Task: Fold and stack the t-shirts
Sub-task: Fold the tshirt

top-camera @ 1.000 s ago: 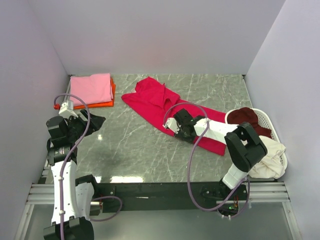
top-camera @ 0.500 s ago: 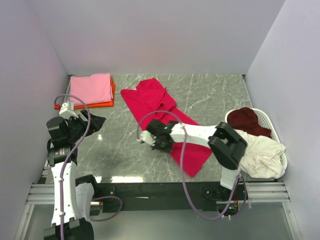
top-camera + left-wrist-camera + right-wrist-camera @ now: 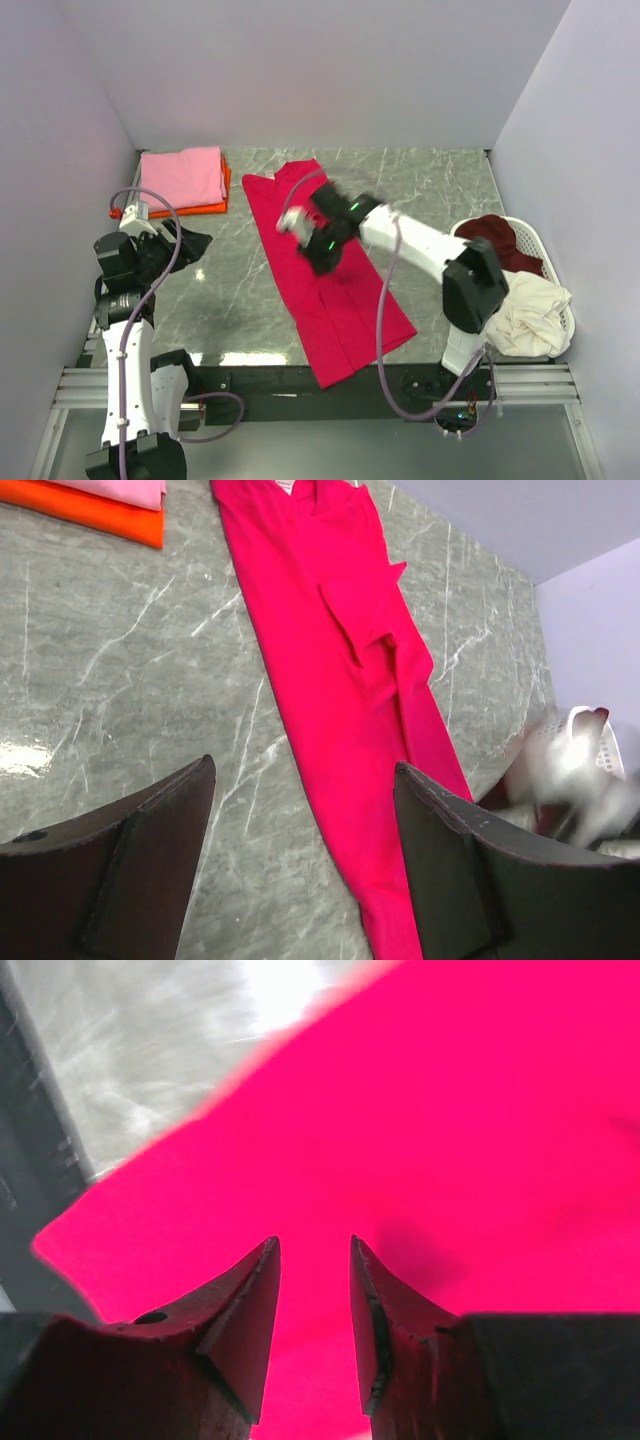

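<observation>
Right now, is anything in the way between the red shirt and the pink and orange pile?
No, nothing visible. Only bare table lies between the red shirt and the pink and orange pile. The open left gripper hangs off to the near side of that gap.

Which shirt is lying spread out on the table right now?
The crimson shirt, stretched down the middle. The pink shirt and orange shirt sit folded far left; maroon shirt and cream shirt are bunched in the basket.
</observation>
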